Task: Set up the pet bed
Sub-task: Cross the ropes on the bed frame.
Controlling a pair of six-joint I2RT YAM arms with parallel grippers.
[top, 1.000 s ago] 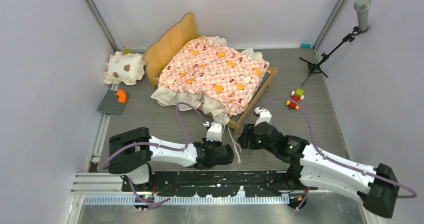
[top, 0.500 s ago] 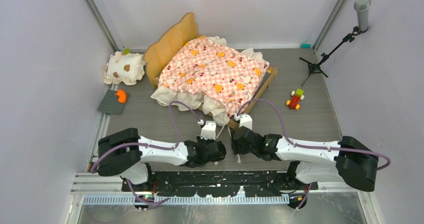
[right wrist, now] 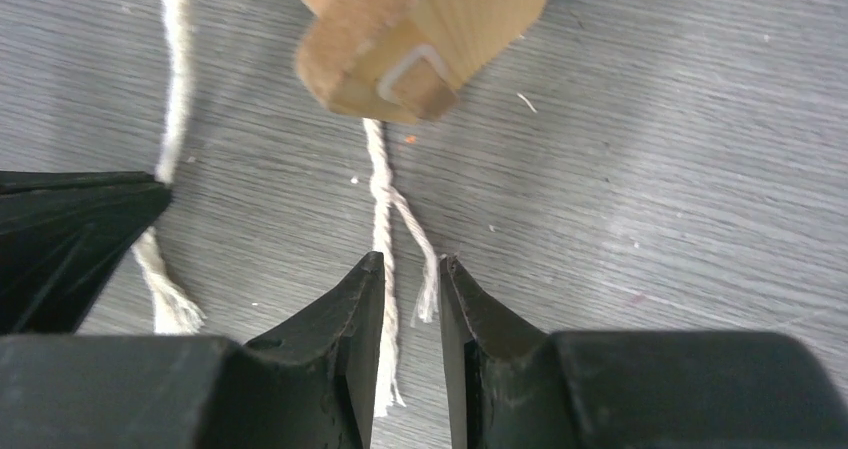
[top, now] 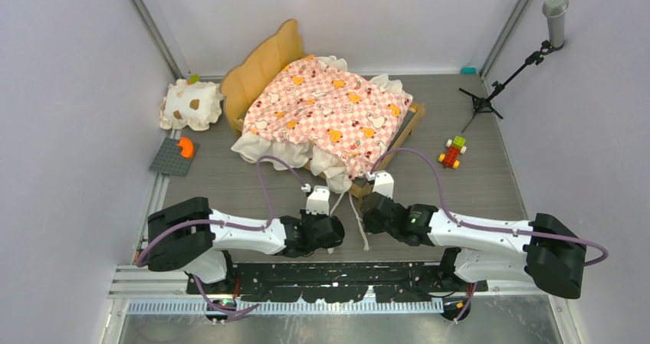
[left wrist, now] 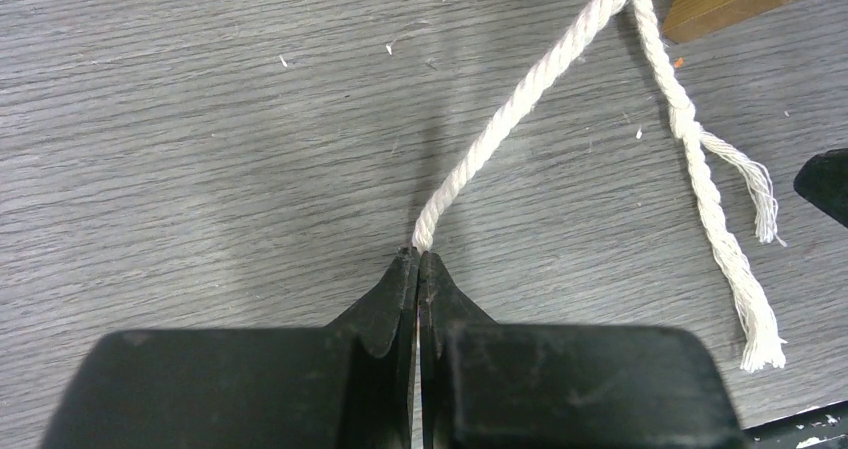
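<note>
Pet bed (top: 329,118) sits angled mid-table (top: 230,183), foot corner toward the arms. Left gripper (left wrist: 417,259) is pinched fully closed on a rope (left wrist: 520,94) running toward that corner. Right gripper (right wrist: 412,264) is narrowly parted, jaws either side of a frayed rope (right wrist: 382,199), not clamping it.
</note>
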